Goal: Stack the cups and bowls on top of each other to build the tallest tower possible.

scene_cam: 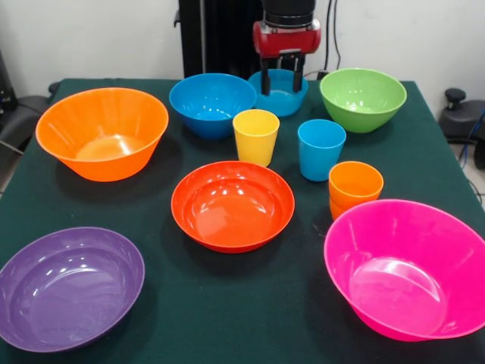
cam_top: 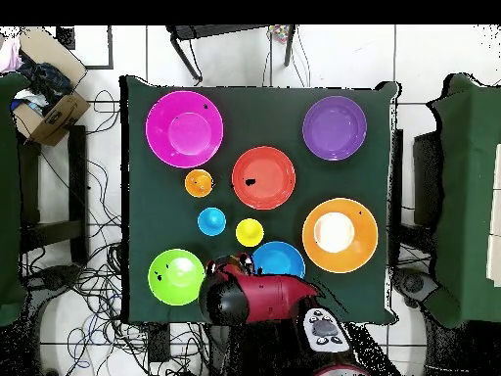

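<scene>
My gripper (scene_cam: pixel 281 82) is open at the far middle of the table, with its fingers hanging over a small blue bowl (scene_cam: pixel 279 100). Beside it are a larger blue bowl (scene_cam: pixel 212 102) and a green bowl (scene_cam: pixel 362 98). The big orange bowl (scene_cam: pixel 102 133), red-orange bowl (scene_cam: pixel 233 205), purple bowl (scene_cam: pixel 68 288) and pink bowl (scene_cam: pixel 409 269) each stand alone. The yellow cup (scene_cam: pixel 255 136), blue cup (scene_cam: pixel 320 149) and nested orange cups (scene_cam: pixel 355 188) stand upright in the middle. In the overhead view the arm (cam_top: pixel 250 296) hides the small blue bowl.
The table is covered with a dark green cloth (scene_cam: pixel 303 326). In the overhead view a cardboard box (cam_top: pixel 49 103) sits off the table at the upper left. Cables lie on the floor round the robot's base.
</scene>
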Robot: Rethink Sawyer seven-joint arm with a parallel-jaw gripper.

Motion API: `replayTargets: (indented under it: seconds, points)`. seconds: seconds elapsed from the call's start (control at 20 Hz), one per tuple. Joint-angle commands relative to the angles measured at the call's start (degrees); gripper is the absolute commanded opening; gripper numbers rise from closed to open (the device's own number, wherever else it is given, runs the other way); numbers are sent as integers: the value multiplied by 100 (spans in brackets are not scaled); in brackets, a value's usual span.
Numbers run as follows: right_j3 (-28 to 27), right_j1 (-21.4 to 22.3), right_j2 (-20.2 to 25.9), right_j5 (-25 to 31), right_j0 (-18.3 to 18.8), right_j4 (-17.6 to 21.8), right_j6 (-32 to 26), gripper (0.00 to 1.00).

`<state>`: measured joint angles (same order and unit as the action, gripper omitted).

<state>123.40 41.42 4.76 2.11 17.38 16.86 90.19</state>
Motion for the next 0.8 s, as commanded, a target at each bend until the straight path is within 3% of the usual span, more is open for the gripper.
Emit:
replayTargets:
  seconds: [0.05,0.55,0.8]
  points:
    - [-523,274,836,709,61,219,69,100]
    - [-697,622,1306,1440,520,108,-226,100]
    - [-926,384,1313,1376,650,366,-255,100]
